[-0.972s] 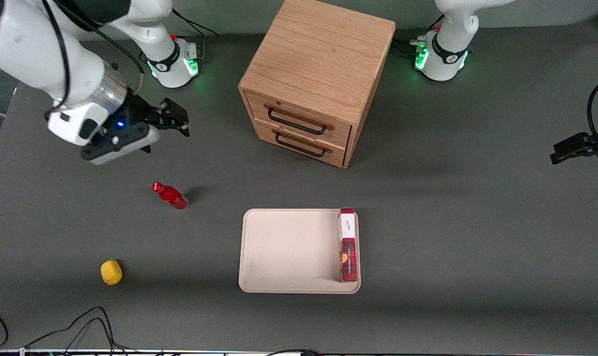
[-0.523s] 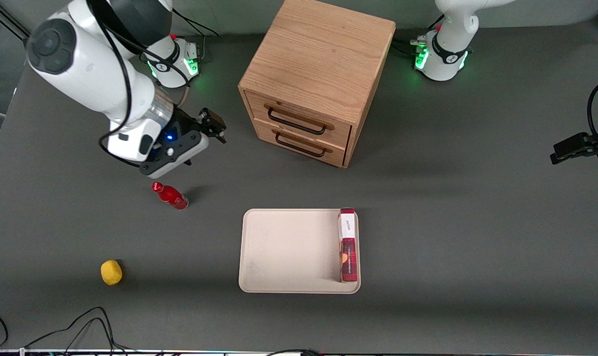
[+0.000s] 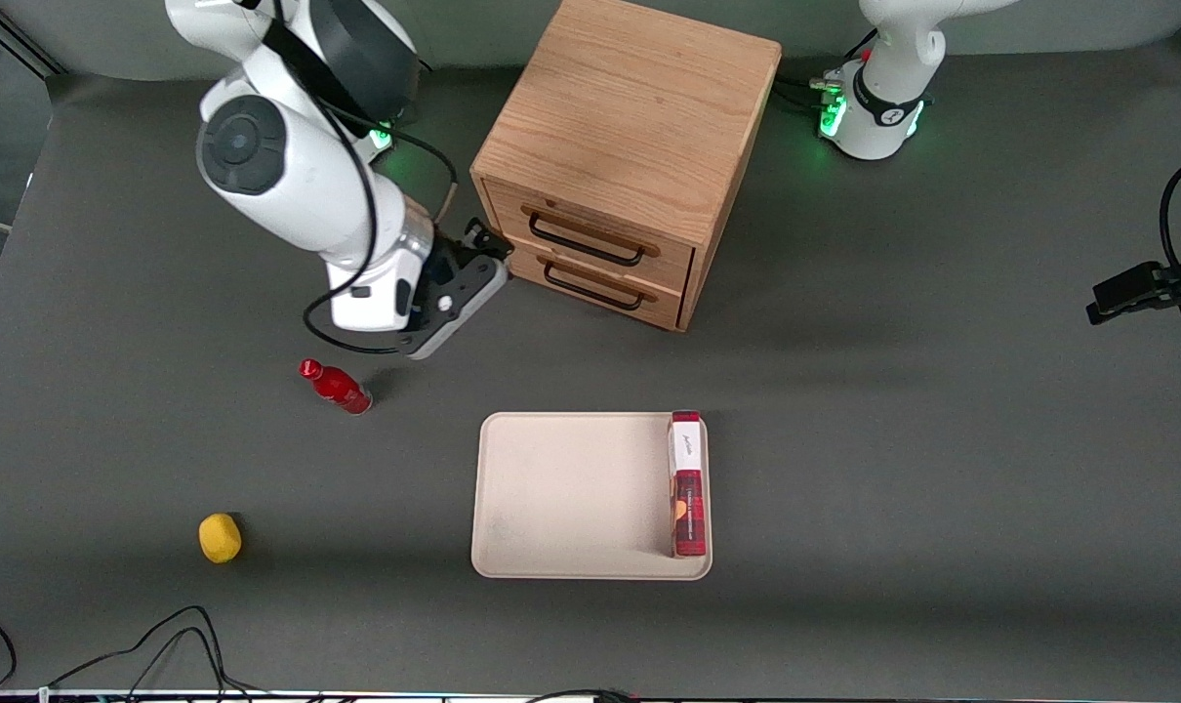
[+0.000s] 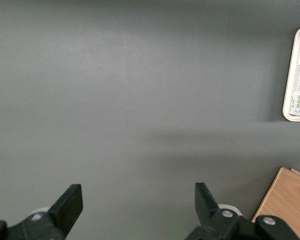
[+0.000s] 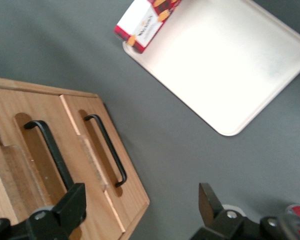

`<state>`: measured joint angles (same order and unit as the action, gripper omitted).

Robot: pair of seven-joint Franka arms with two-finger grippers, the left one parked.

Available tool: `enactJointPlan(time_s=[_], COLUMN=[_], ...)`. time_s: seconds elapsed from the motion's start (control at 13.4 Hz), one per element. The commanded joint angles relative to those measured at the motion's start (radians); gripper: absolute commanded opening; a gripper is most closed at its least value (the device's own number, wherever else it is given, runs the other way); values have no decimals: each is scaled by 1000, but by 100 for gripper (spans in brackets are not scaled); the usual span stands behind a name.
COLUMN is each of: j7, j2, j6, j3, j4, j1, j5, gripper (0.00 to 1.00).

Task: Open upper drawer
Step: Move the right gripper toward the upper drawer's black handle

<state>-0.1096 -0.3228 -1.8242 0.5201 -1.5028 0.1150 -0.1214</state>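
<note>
Upper drawer [image 3: 590, 223]: light oak, top 1 of 2 in the cabinet [image 3: 630, 107]; front flush with the cabinet face, shut. Black wire handle [image 3: 587, 241] runs across its recessed slot; in the right wrist view one end of that handle [image 5: 49, 150] is cut off by a gripper finger.

Lower drawer [image 3: 595, 285]: matching, directly beneath, also shut, with an identical handle.

Gripper [image 3: 488, 249]: right arm's, just beside the cabinet's front corner at the working arm's end, higher than the drawers and touching neither handle. Jaws parted, nothing between them; the wrist view shows both fingertips [image 5: 75, 205] spread wide. From the front its body is plainly visible at the end of the arm's own wrist.

Tray [image 3: 551, 488]: cream, rounded corners, nearer the front camera than the cabinet. 1 red and white carton [image 3: 687, 485] lies along its edge toward the parked arm's end; its print is too small to read.

Red bottle [image 3: 337, 387]: standing on the table, nearer the camera than the gripper.

Yellow object [image 3: 220, 537]: small, rounded, near the table's front edge; kind unclear.

Table [image 3: 942, 439]: dark grey matte covering. Black cables [image 3: 161, 644] trail over the front edge, partly cut off.
</note>
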Motion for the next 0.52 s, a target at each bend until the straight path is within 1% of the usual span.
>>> enactJointPlan(time_s=[0.0,0.15,0.45], j7=[-53,-125,-151], j2=[-58,-71,-88], j6=[0,2,8], j3=[46,60,61], j4=[29,19,1], j1=[2,11,73], j5=[-26,-32,-17], gripper=[100,100,100])
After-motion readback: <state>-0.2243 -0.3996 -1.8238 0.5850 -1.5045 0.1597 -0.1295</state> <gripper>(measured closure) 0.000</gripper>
